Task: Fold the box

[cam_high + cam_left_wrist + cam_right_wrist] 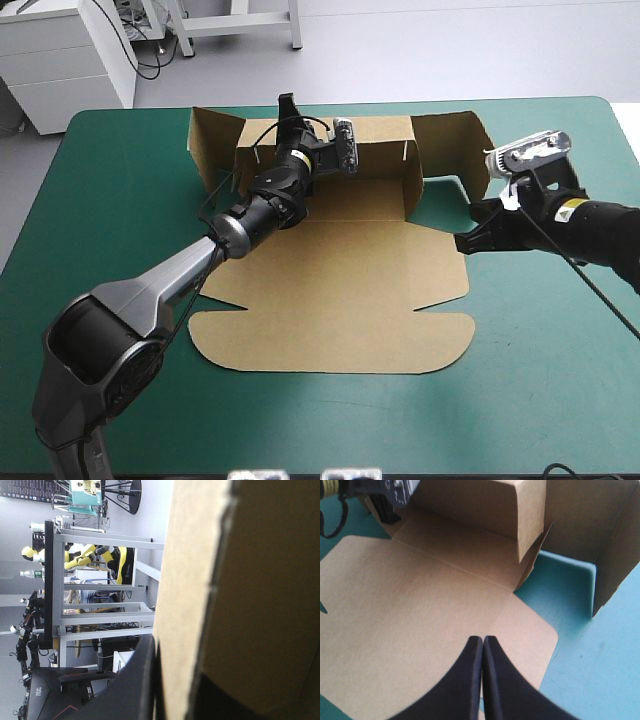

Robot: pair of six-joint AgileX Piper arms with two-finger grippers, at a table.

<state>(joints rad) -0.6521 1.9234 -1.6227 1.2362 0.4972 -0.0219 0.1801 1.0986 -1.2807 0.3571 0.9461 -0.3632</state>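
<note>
Two risks as I judge them; watch both. First: the brown cut-board box (340,280) lies mid-way across the teal-green covered worktop (120,200), toward its far edge; far wall raised w/ side flaps standing at each end, base and round-cornered near panel flat. Nothing seems to pin the flat part, so a pull on the wall could drag the whole sheet over the cover instead of bending it at the crease. Second: the wall is held by its top edge only; a twist or too hard a push could crease the board off-line, or let it slip out and drop back; the loose flap toward the far right corner may also swing out and get in the way.

Fingers: the left gripper (289,110) is at the raised wall's top edge; in its wrist view one black finger (135,690) lies against the board w/ the sheet running between the pair, so they read as pinching the wall, all but together. The right gripper (468,240) has its fingers (470,680) pressed together to a point, holding nothing, over the small rounded tab at the base's right edge; touching or just above, can't tell.
</note>
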